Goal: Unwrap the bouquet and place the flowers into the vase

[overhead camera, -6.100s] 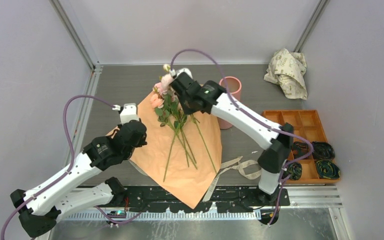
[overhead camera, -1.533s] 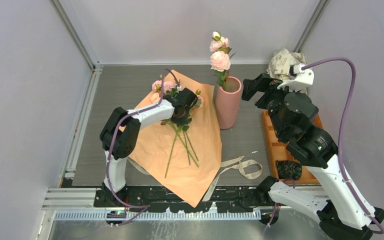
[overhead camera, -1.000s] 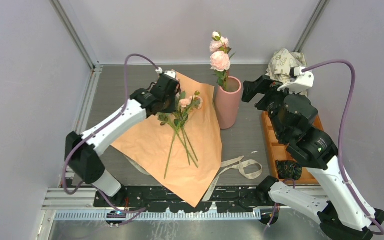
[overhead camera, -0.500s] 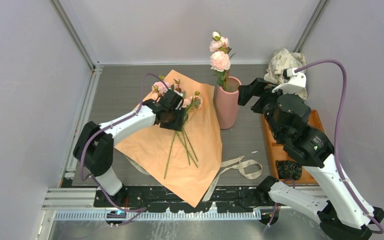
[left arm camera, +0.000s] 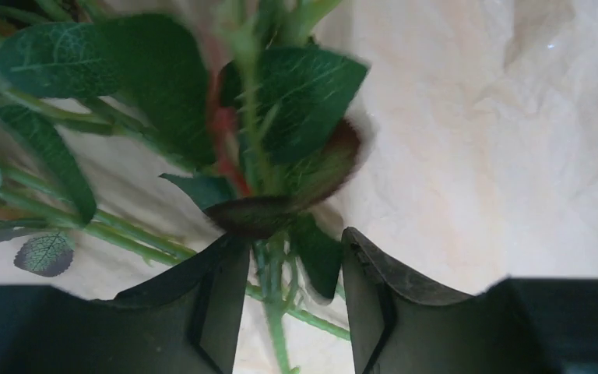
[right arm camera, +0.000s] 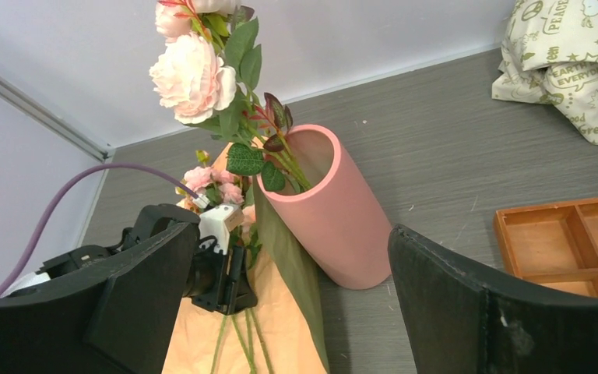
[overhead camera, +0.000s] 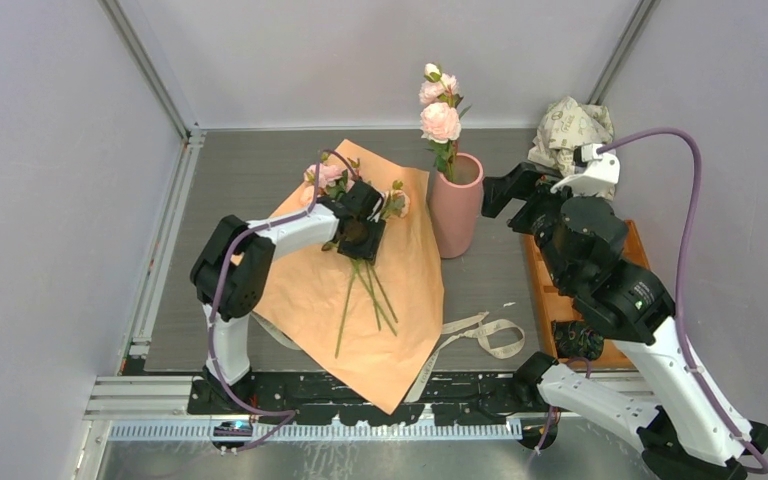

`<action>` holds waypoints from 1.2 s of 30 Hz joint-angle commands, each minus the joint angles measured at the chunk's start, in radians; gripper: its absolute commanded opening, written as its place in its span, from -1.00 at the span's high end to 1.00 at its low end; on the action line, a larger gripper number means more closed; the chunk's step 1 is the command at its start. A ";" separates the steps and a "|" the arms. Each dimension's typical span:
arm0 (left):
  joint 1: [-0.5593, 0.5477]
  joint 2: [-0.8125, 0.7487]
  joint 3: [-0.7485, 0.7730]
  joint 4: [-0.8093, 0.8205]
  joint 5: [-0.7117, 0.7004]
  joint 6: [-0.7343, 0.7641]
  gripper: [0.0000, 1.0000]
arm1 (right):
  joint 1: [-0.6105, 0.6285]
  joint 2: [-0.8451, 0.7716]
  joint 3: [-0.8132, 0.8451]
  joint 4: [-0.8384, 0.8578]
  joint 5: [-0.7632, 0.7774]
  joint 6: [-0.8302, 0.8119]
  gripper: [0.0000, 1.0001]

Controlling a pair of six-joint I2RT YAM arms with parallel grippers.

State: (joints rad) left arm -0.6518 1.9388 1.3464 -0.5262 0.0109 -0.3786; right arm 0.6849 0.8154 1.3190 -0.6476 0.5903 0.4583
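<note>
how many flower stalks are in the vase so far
1: a pink-bloomed stalk stands in the vase. The other stalks lie on the orange paper. Another stem could be hidden inside.

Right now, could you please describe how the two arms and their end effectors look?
Both arms have white shells with black joints: the left arm, the right arm. Each carries a purple cable. The left end effector and right end effector have black, wedge-shaped fingers.

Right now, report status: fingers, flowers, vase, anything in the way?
Left fingers open astride loose green flower stems on orange wrapping paper. Right fingers open, empty. One pink-bloomed stalk already in tall matte pink vase. Mouth unobstructed.
</note>
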 commanded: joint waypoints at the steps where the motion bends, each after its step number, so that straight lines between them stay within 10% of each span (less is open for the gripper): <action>1: 0.023 0.011 0.039 0.004 -0.003 0.034 0.07 | -0.002 -0.030 0.002 0.007 0.046 -0.004 -0.99; 7: 0.034 -0.020 0.030 -0.022 -0.003 0.030 0.66 | -0.001 -0.036 -0.013 0.012 0.049 0.001 -0.99; 16: 0.033 -0.134 0.006 -0.068 -0.023 0.029 0.18 | -0.001 -0.016 -0.012 0.019 0.008 0.016 -0.99; 22: 0.034 -0.153 -0.005 -0.073 -0.015 0.025 0.50 | -0.001 -0.010 -0.014 0.013 0.005 0.020 -0.99; 29: 0.034 -0.104 0.006 -0.083 0.044 0.031 0.09 | -0.001 -0.007 -0.017 0.012 0.001 0.019 -0.99; 36: 0.035 -0.058 -0.003 -0.068 0.055 0.033 0.17 | -0.001 -0.009 -0.025 0.014 0.006 0.018 -0.99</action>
State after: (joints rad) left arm -0.6212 1.8622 1.3434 -0.6033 0.0376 -0.3576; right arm 0.6849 0.8055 1.2945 -0.6678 0.5964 0.4706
